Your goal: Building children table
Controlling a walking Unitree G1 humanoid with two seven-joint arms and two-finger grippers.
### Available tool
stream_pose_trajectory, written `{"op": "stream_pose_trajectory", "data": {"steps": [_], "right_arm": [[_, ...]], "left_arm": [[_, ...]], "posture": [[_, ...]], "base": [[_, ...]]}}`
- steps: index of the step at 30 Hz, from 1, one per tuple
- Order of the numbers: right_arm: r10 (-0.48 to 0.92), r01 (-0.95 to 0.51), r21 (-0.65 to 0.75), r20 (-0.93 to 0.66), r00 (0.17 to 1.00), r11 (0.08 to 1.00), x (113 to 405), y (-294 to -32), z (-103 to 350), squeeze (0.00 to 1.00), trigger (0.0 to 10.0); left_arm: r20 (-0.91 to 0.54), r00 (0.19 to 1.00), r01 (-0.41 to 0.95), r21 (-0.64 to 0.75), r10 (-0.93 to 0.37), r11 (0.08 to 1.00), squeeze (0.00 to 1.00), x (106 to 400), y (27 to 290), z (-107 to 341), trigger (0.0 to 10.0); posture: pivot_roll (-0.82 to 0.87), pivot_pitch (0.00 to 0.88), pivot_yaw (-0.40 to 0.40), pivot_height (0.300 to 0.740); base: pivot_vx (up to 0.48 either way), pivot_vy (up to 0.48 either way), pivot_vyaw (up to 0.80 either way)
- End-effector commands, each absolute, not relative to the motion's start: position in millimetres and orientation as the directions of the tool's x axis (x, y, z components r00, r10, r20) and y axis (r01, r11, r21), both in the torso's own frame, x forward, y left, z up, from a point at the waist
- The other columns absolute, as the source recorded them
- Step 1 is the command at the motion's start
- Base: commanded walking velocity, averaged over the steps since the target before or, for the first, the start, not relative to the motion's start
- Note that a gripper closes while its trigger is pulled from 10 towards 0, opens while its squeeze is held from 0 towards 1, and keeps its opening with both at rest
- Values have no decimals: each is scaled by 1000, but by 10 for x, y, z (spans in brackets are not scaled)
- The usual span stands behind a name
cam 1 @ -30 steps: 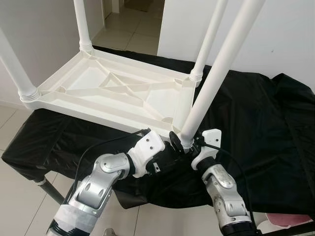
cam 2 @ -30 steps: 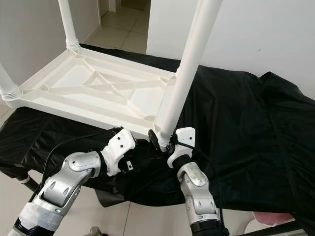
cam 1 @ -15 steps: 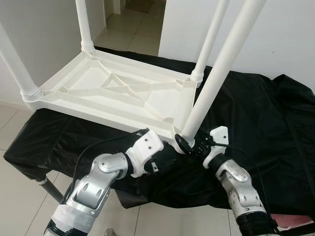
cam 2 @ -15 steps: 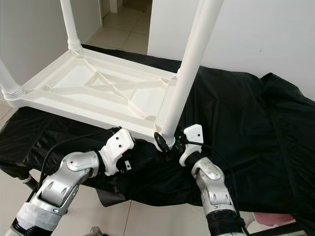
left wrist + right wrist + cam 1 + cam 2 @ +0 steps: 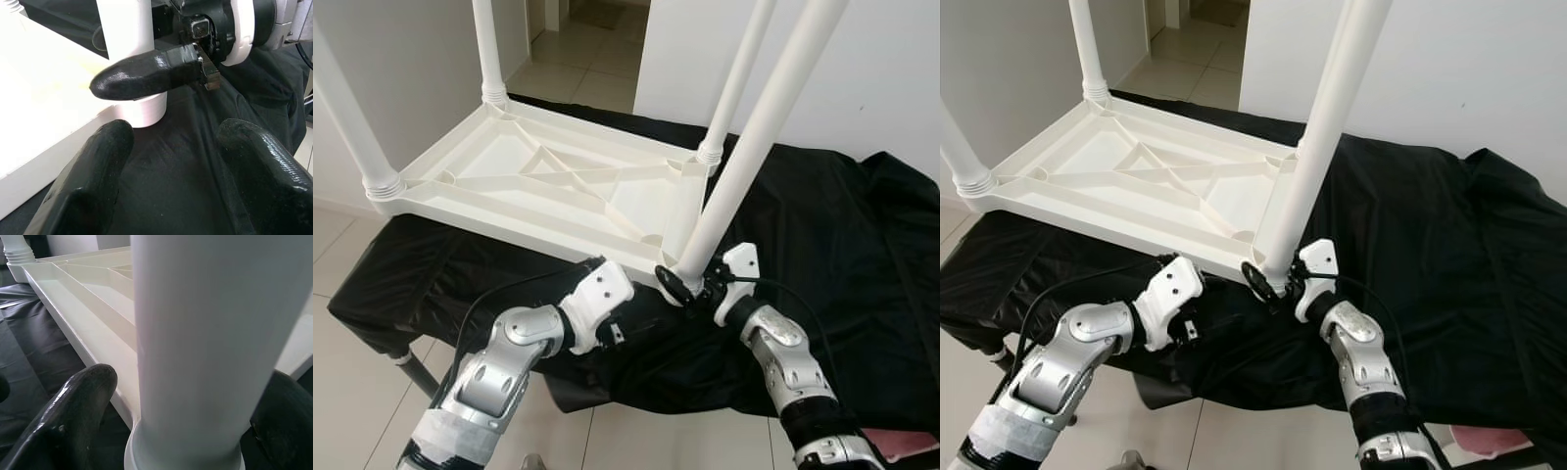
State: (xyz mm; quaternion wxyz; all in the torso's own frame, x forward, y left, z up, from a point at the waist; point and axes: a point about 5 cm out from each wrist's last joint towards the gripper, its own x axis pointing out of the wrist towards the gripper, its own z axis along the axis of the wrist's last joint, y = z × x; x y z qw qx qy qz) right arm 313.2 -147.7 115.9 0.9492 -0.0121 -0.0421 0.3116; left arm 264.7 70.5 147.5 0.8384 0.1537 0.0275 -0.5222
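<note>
Right hand (image 5: 690,290) open around near table leg (image 5: 744,166) at base; left hand (image 5: 171,171) spread beside it.

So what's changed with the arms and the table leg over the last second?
The right gripper is open around the base of the near table leg, but its wrist has swung out to the right and partly back, as if twisting it. The left gripper still hovers open beside it, and the upturned table hasn't shifted.
</note>
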Motion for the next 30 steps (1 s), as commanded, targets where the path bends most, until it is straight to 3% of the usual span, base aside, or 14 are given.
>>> {"op": "stream_pose_trajectory", "data": {"steps": [1,4,5,7,8,9,10,20,21,22,23,30], "right_arm": [[616,-612,-71,53,786,788,3169,-1445,1128,0,10000],[629,-625,-78,47,776,776,3244,-1391,1134,0,10000],[636,-631,-80,47,771,771,3272,-1368,1141,0,4667],[639,-635,-81,48,768,768,3288,-1356,1145,0,4667],[641,-636,-81,48,766,767,3300,-1348,1147,0,2902],[643,-638,-82,47,765,766,3308,-1345,1145,0,471],[643,-639,-83,45,765,765,3312,-1345,1140,0,0],[633,-628,-90,37,774,773,3329,-1397,1069,0,0],[627,-622,-90,37,778,778,3328,-1406,1064,0,4039],[622,-618,-87,37,782,782,3325,-1414,1060,0,9569],[620,-616,-82,38,784,783,3321,-1421,1058,0,10000],[584,-580,-71,63,809,812,3310,-1482,1092,0,10000]], "left_arm": [[-211,485,867,243,-849,435,0,2660,699,1468,10000],[-216,483,868,249,-849,430,0,2663,691,1465,10000],[-217,483,867,252,-848,429,0,2664,690,1465,10000],[-218,484,867,255,-848,429,0,2665,691,1465,10000],[-218,484,866,256,-847,429,0,2665,691,1467,10000],[-218,485,866,256,-847,429,0,2664,692,1468,10000],[-218,484,866,256,-847,429,0,2661,690,1466,10000],[-219,484,867,254,-847,429,0,2647,687,1461,10000],[-220,484,867,253,-847,429,0,2644,684,1455,10000],[-220,484,867,253,-847,429,0,2640,681,1450,10000],[-220,483,867,253,-847,429,0,2638,680,1448,10000],[-220,483,867,254,-847,429,0,2636,676,1444,10000]], "posture": [[71,0,-85,740],[74,0,-87,740],[80,0,-91,740],[80,0,-91,740],[82,0,-91,740],[82,0,-91,740],[85,0,-93,740],[96,0,-102,740],[96,0,-102,740],[96,0,-106,740],[96,0,-106,740],[93,0,-112,740]], "base": [[0,0,0],[0,0,0],[0,0,0],[0,0,0],[0,0,0],[0,0,0],[0,0,0],[0,0,0],[0,0,0],[0,0,0],[0,0,0],[0,0,0]]}}
